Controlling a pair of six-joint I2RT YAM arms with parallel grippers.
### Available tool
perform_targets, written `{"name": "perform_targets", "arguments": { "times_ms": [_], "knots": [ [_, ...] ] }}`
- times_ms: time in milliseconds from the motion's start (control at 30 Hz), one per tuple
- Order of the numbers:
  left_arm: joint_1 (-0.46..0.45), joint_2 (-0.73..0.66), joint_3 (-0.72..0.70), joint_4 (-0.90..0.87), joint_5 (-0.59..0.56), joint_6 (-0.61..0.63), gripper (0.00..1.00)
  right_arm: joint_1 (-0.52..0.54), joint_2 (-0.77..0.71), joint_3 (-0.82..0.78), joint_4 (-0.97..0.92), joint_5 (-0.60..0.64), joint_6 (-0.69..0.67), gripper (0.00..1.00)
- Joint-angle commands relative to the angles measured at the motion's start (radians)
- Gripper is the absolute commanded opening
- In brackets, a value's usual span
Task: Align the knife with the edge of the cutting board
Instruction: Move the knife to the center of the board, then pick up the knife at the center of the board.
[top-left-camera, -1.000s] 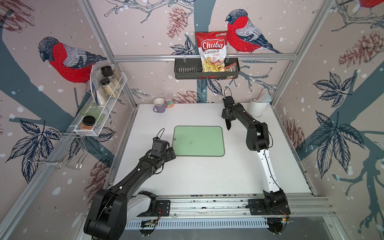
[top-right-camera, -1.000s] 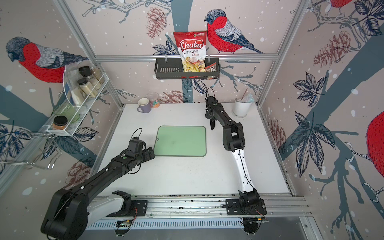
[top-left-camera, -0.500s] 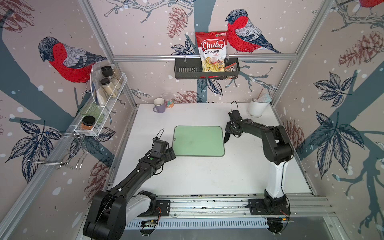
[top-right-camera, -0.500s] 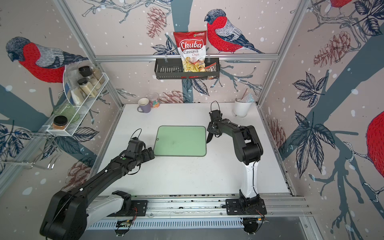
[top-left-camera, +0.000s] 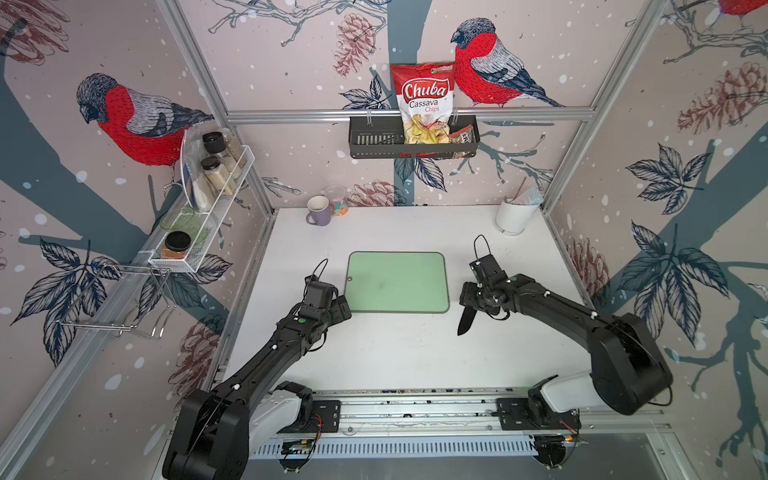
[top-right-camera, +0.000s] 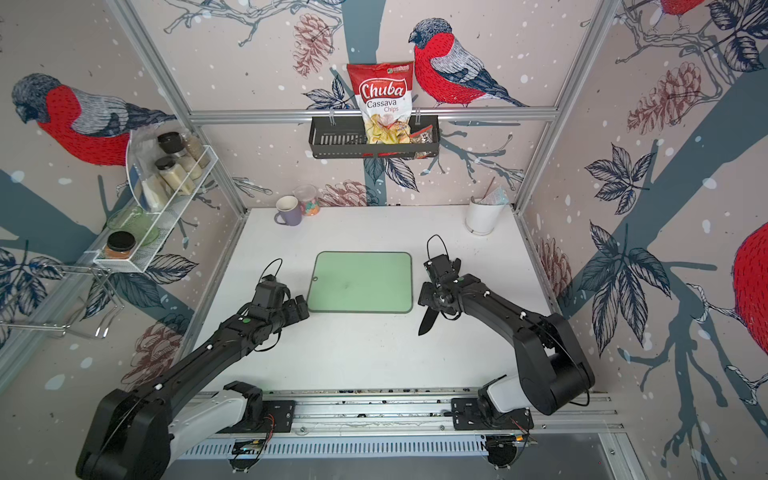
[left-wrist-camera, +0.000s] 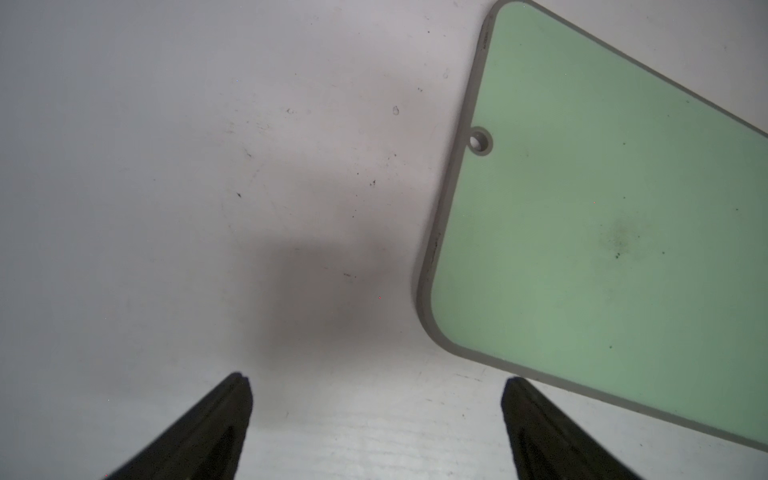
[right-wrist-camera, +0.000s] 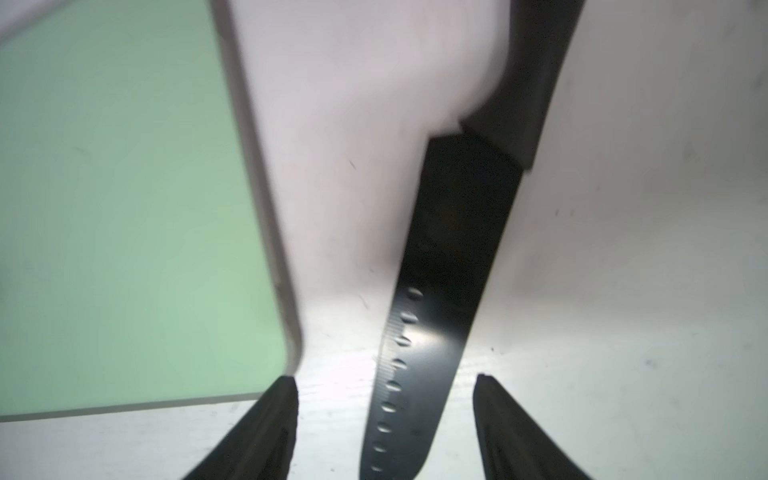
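Right gripper (right-wrist-camera: 384, 380) is released: jaws spread, one on each side of the knife (right-wrist-camera: 453, 232) blade, with bare table (right-wrist-camera: 623, 249) showing between the blade and each jaw, so no contact. The right wrist view is motion-blurred, so I can't tell if the knife lies fully flat. The blade has a row of dimples along its edge, and the handle runs away from the jaws. The knife sits just beside the cutting board (right-wrist-camera: 124, 208), off the short edge on the robot's right, with a strip of table between them, not touching. It runs roughly along that edge but slightly skewed. In both top views only the blade end of the knife (top-left-camera: 466, 322) (top-right-camera: 428, 322) shows. The tip points toward the robot bases and reaches past the board's near corner, and the handle is hidden under the gripper. The cutting board (top-left-camera: 398, 282) (top-right-camera: 361, 282) lies flat mid-table, long sides across. Left gripper (left-wrist-camera: 376, 380) is also wide open with nothing between the jaws. It is over bare table just beside the board's near corner on the robot's left. The board's hole (left-wrist-camera: 480, 141) is on that short edge. Further out, a mug (top-left-camera: 319, 210) stands at the far left of the table and a white pot (top-left-camera: 513, 216) at the far right. A chips bag (top-left-camera: 424, 104) stands in a black basket (top-left-camera: 374, 139) on the back wall, and a wire shelf (top-left-camera: 220, 195) with jars hangs on the left wall.
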Motion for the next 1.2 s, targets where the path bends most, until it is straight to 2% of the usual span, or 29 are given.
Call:
{"name": "perform_targets", "arguments": {
  "times_ms": [0, 133, 167, 267, 433, 500, 567, 700, 833, 900, 967, 1100, 1167],
  "knots": [
    [-0.001, -0.01, -0.002, 0.01, -0.022, -0.001, 0.96, -0.035, 0.015, 0.111, -0.107, 0.153, -0.227, 0.76],
    [-0.001, -0.015, -0.006, 0.011, -0.026, 0.0, 0.96, -0.07, 0.07, 0.175, -0.061, 0.14, -0.571, 0.78],
    [-0.001, -0.015, -0.003, 0.008, -0.027, 0.0, 0.96, -0.065, 0.08, 0.18, -0.05, 0.136, -0.635, 0.78],
    [-0.001, -0.016, -0.002, 0.005, -0.023, 0.001, 0.96, -0.016, 0.12, 0.167, -0.018, 0.18, -0.943, 0.79],
    [-0.001, -0.037, -0.005, -0.005, -0.033, 0.001, 0.96, 0.008, 0.25, 0.239, -0.266, 0.277, -1.384, 0.8],
    [-0.002, -0.052, -0.012, -0.003, -0.044, 0.001, 0.96, 0.007, 0.235, 0.199, -0.206, 0.34, -1.507, 0.82],
    [-0.001, -0.06, -0.021, 0.008, -0.064, 0.001, 0.96, -0.001, 0.237, 0.197, -0.218, 0.314, -1.575, 0.86],
    [-0.001, -0.063, -0.022, 0.004, -0.06, 0.001, 0.96, -0.026, 0.31, 0.253, -0.321, 0.291, -1.649, 0.87],
    [-0.002, -0.072, -0.023, 0.006, -0.069, 0.002, 0.96, -0.102, 0.366, 0.323, -0.373, 0.219, -1.72, 0.88],
    [-0.002, -0.072, -0.025, 0.009, -0.079, 0.001, 0.96, -0.133, 0.352, 0.287, -0.244, 0.189, -1.763, 0.89],
    [-0.001, -0.071, -0.021, -0.002, -0.08, 0.005, 0.96, -0.147, 0.359, 0.279, -0.238, 0.198, -1.832, 0.89],
    [-0.002, -0.076, -0.025, 0.006, -0.075, 0.004, 0.96, -0.171, 0.369, 0.25, -0.092, 0.244, -1.959, 0.9],
    [-0.001, -0.078, -0.026, 0.004, -0.078, 0.003, 0.96, -0.173, 0.376, 0.266, -0.106, 0.231, -2.048, 0.9]
  ]
}}
